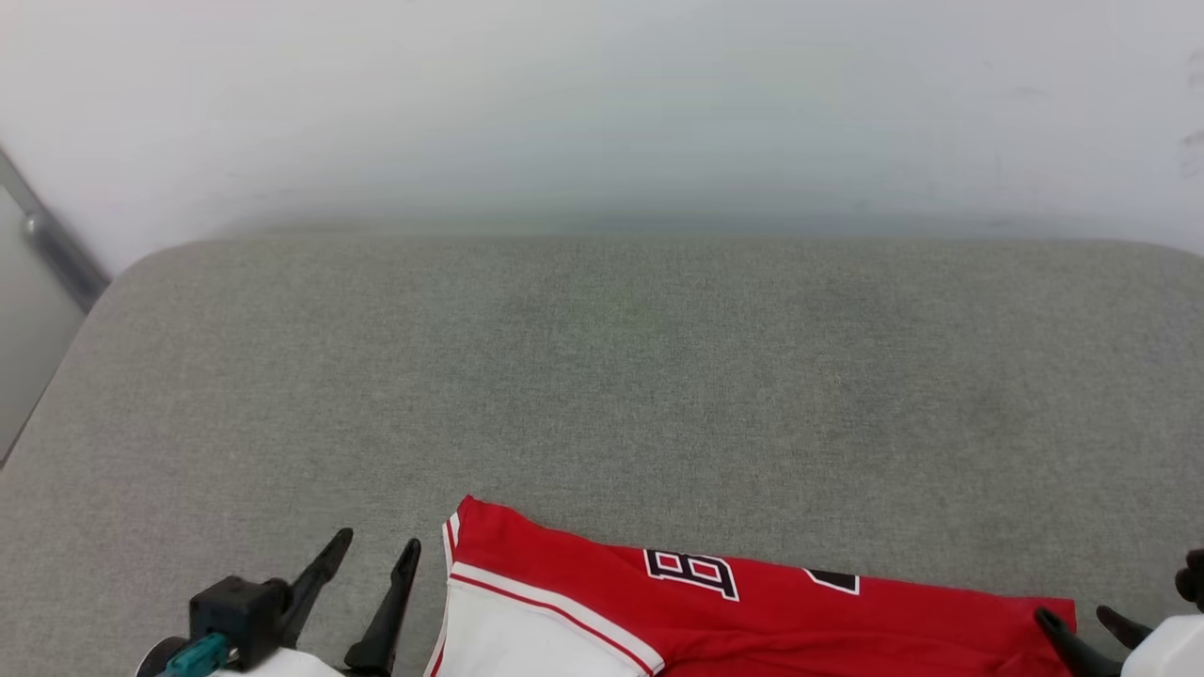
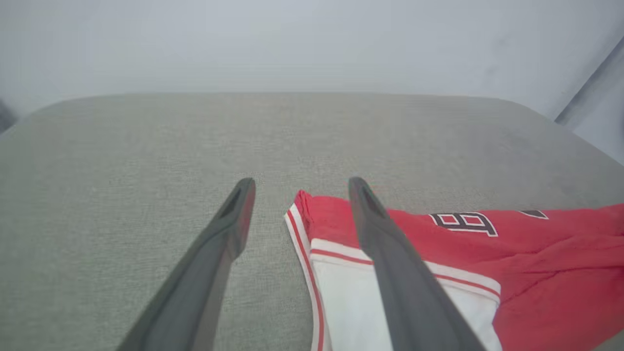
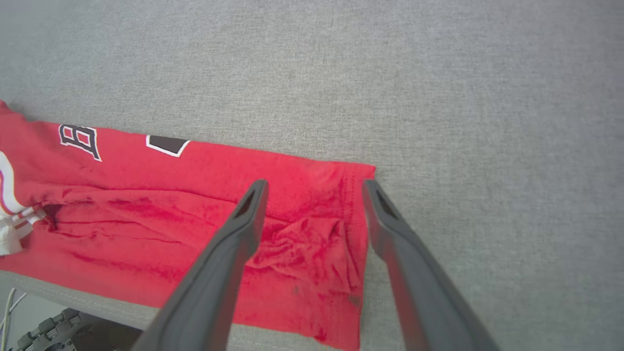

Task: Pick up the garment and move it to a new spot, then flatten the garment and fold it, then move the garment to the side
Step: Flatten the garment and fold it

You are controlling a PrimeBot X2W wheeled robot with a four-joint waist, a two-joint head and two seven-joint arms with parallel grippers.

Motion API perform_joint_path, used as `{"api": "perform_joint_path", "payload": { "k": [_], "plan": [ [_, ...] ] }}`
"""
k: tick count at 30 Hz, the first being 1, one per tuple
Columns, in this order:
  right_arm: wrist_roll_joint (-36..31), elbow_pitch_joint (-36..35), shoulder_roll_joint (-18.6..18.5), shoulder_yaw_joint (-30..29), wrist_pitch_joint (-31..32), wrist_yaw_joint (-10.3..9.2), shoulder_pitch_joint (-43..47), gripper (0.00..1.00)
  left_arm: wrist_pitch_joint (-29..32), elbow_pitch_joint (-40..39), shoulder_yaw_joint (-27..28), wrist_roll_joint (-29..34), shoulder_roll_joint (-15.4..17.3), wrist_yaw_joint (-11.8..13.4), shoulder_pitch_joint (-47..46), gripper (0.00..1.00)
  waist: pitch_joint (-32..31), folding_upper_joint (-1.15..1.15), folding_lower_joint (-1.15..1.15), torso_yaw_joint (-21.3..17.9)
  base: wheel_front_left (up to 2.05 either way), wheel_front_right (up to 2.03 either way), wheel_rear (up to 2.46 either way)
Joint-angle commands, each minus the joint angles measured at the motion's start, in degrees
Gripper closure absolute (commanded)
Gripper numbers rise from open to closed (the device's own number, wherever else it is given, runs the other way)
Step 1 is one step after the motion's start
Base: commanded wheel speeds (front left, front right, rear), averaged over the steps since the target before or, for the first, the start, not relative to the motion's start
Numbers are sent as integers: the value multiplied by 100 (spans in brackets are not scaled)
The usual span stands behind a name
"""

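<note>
Much of the garment (image 1: 564, 569) off-frame

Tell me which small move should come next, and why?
Probably lower only the open right tool to the garment, ready to grip: the left tool is by its sleeve end, the right tool over its crumpled hem, and it lies bunched at the near edge of the grey surface.

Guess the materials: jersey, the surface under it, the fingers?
Jersey: soft knit, probably polyester or cotton blend; matte, wrinkles and bunches at the hem. Surface: grey woven upholstery fabric, visible weave, rounded padded-looking edge. Fingers: dark matte, smooth, likely plastic or rubber; cannot tell which.
</note>
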Motion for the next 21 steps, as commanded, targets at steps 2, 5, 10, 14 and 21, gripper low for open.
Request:
{"api": "perform_joint_path", "payload": {
  "k": [2, 5, 10, 14, 21],
  "plan": [
    [-43, -91, 168, -183, 106, -3, 148, 0, -353, -33, 192, 99, -146, 158, 139, 0, -80, 0, 0, 13, 0, 0, 0],
    [-57, -105, 366, -406, 223, -3, 278, 0, -537, -173, 641, 138, -464, 308, 321, 0, -104, 0, 0, 16, 0, 0, 0],
    [-188, 30, 621, -758, 270, -3, 442, 0, -558, -612, 1441, 949, -990, 212, 629, 0, -111, 0, 0, 83, 0, 0, 0],
    [-291, 238, 779, -1004, 226, -3, 515, 0, -560, -709, 1796, 1787, -1272, 32, 783, 0, -90, 0, 0, 152, 0, 0, 0],
    [-224, 1045, 924, -980, 74, -3, 276, 0, -561, -489, 2417, 2757, -1960, -649, 857, 0, 121, 0, 0, 256, 0, 0, 0]
  ]
}}
